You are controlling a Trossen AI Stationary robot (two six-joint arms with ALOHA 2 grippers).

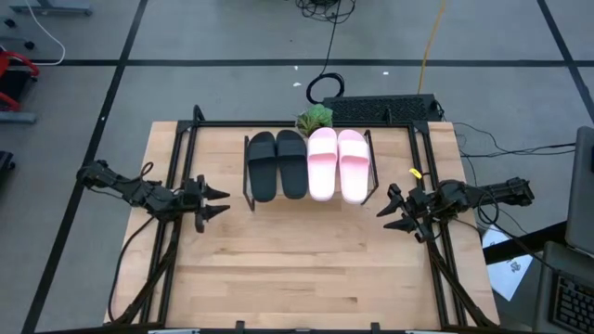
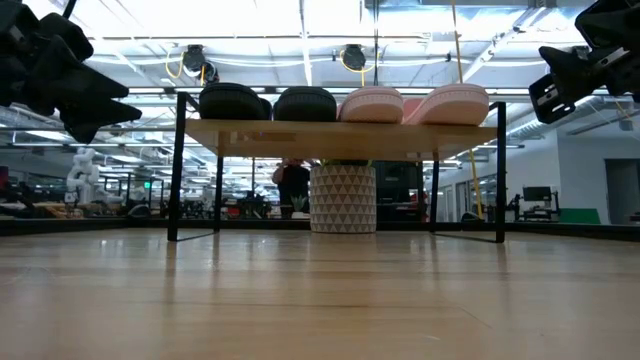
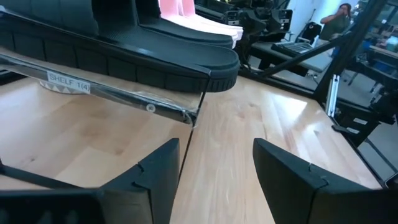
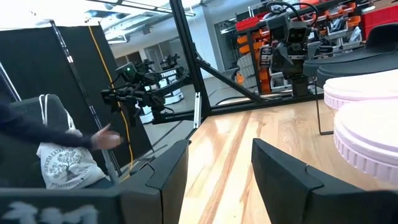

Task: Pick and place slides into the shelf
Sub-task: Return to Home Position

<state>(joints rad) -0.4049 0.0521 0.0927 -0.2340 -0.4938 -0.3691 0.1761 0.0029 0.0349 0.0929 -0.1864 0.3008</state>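
Observation:
Two black slides (image 1: 276, 164) and two pale pink slides (image 1: 338, 164) lie side by side, soles down, on the shelf (image 1: 308, 197), a low rack with a wooden top (image 2: 340, 135) and thin black legs. In the low view the black slides (image 2: 265, 103) and the pink slides (image 2: 415, 104) show on top of it. My left gripper (image 1: 220, 203) hangs open in the air left of the shelf. My right gripper (image 1: 384, 209) hangs open right of it. In the left wrist view a black slide (image 3: 124, 46) sits close ahead; in the right wrist view a pink slide (image 4: 367, 134) shows at the edge.
A patterned white plant pot (image 2: 343, 198) stands behind the shelf, its green plant (image 1: 315, 118) showing from above. A black metal frame (image 1: 176, 176) borders the table's sides and far edge. A keyboard (image 1: 380, 108) lies beyond the far edge. A person's hand (image 4: 107, 138) shows off the table.

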